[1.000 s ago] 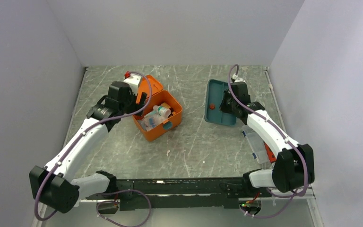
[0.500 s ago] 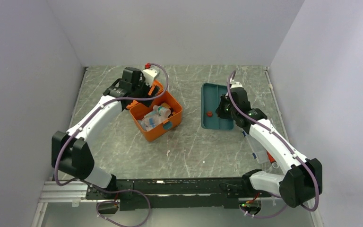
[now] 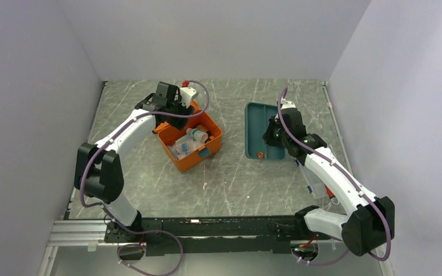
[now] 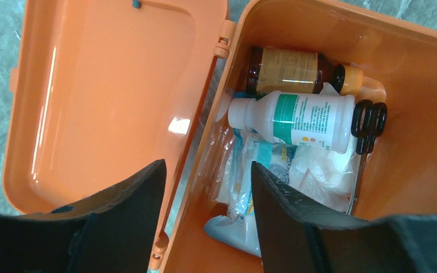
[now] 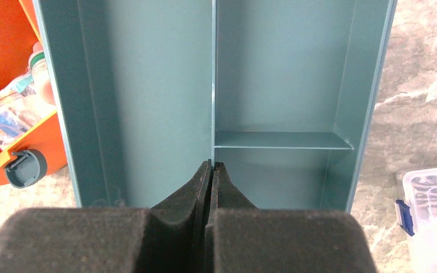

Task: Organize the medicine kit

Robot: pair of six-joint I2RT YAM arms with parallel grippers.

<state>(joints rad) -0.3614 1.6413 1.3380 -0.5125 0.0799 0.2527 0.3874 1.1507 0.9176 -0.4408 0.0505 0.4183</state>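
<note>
Left wrist view: your left tool (image 4: 207, 166) hangs open, straddling the hinge of the medicine kit (image 4: 91, 85) just beneath it, and in the right wrist view your right tool (image 5: 211, 166) is pinched onto the divider of the teal tray (image 5: 148, 85).

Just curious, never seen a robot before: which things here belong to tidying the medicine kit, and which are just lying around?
Likely part of the job: medicine kit, white bottle, brown bottle and scissors inside it, teal tray.
Seemingly just lying about: clear plastic box beside the tray.
</note>
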